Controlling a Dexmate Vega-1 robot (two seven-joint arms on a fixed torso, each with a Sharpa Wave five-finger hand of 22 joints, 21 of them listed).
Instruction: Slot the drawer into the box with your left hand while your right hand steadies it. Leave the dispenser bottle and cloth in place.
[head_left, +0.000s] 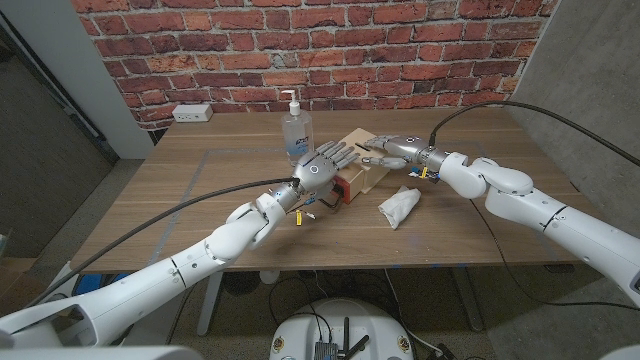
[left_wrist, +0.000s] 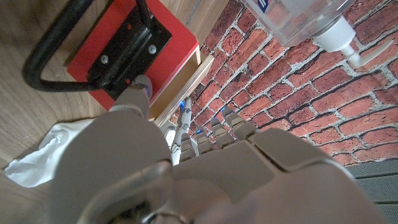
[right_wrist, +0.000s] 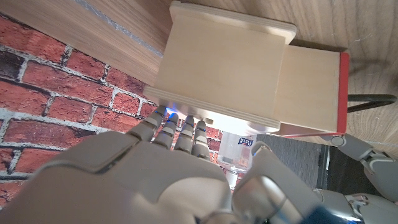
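On the left side of the wooden table the surface is bare up to the near edge. The left hand is at the red front of the drawer, fingers spread, one fingertip touching the front beside the black handle; it holds nothing. Just behind this hand stands the dispenser bottle, upright. The drawer is partly inside the box, and its red front is out toward the near edge. The right hand is at the right side of the box with its fingertips at the top edge, without grasping. The white cloth lies near the box, toward the near right; further right the table is free.
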